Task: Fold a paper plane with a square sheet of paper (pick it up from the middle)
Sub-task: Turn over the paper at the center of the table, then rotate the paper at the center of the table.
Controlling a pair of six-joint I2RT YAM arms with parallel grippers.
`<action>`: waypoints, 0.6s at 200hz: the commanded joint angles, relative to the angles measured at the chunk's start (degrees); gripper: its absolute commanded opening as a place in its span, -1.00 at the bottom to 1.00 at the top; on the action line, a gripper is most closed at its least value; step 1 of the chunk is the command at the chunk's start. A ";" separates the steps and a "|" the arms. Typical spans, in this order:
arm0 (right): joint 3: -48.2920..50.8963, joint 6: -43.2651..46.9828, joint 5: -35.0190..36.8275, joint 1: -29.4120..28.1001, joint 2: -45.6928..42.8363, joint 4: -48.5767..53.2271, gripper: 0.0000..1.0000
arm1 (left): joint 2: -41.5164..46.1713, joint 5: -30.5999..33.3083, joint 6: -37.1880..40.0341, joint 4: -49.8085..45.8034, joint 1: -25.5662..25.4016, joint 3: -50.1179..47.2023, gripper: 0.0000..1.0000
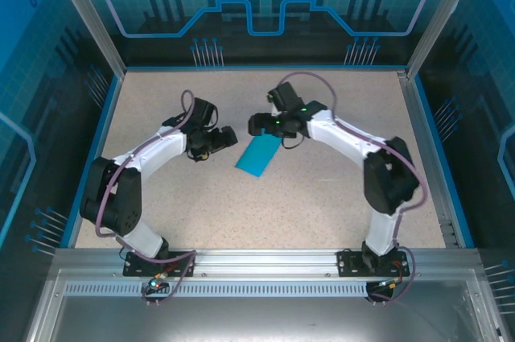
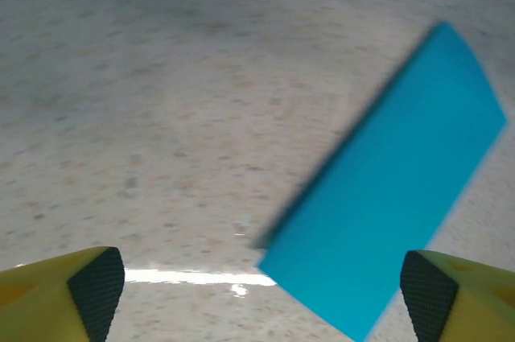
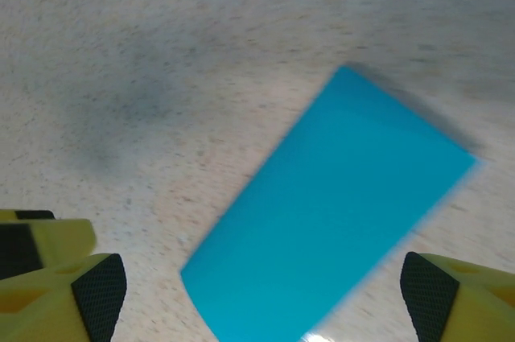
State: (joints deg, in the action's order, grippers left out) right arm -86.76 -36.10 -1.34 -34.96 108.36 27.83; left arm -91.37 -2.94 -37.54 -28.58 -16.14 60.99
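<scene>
The square sheet of paper (image 1: 257,155) is cyan-blue and lies on the speckled table as a narrow oblong, slanted, between the two arms. No dart shape shows; the paper plane is out of view. My left gripper (image 1: 228,138) hovers just left of the sheet's far end, open, and in its wrist view the sheet (image 2: 386,205) reaches toward the right finger (image 2: 430,298). My right gripper (image 1: 256,125) stands open over the sheet's far end. From the right wrist the sheet (image 3: 330,221) lies between the spread fingers (image 3: 96,294), untouched.
The speckled table (image 1: 322,197) is ringed by a blue rim and glass walls (image 1: 265,4). An aluminium rail (image 1: 265,261) carries both arm bases at the near edge. Open table surface lies in front of and to both sides of the sheet.
</scene>
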 commanded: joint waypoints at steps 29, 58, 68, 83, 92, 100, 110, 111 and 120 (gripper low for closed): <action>-12.92 -2.36 -7.79 -2.95 15.69 1.96 0.78 | 4.56 -0.84 -2.38 5.28 6.58 -7.61 0.97; -17.80 -1.18 -9.05 -3.88 21.18 3.90 0.77 | 5.05 -0.88 -1.99 5.05 7.82 -8.77 0.97; -18.43 -0.83 -8.85 -3.98 22.20 4.89 0.77 | 5.06 -1.01 -1.97 4.82 8.13 -8.94 0.97; -18.42 -0.22 -9.02 -3.97 23.15 5.84 0.77 | 5.06 -1.28 -2.02 4.87 8.34 -9.04 0.97; -18.36 0.74 -9.42 -3.97 23.64 6.78 0.77 | 4.94 -1.37 -2.15 5.06 8.32 -9.05 0.97; -18.15 1.75 -9.72 -3.96 23.92 7.72 0.77 | 4.84 -1.46 -2.25 5.22 8.32 -9.04 0.97; -17.28 3.45 -10.32 -3.98 23.93 8.39 0.78 | 4.75 -1.69 -2.53 5.37 8.32 -8.96 0.97; -17.28 3.45 -10.32 -3.98 23.93 8.39 0.78 | 4.78 -1.71 -2.58 5.37 8.36 -8.96 0.97; -16.19 5.78 -11.18 -3.94 23.64 9.18 0.77 | 4.63 -2.25 -2.84 5.83 8.32 -8.87 0.97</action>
State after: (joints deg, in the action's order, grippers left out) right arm -103.28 -35.31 -9.56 -38.13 131.07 32.32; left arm -87.90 -3.31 -39.11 -23.88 -8.34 52.97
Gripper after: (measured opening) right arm 0.886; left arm 0.985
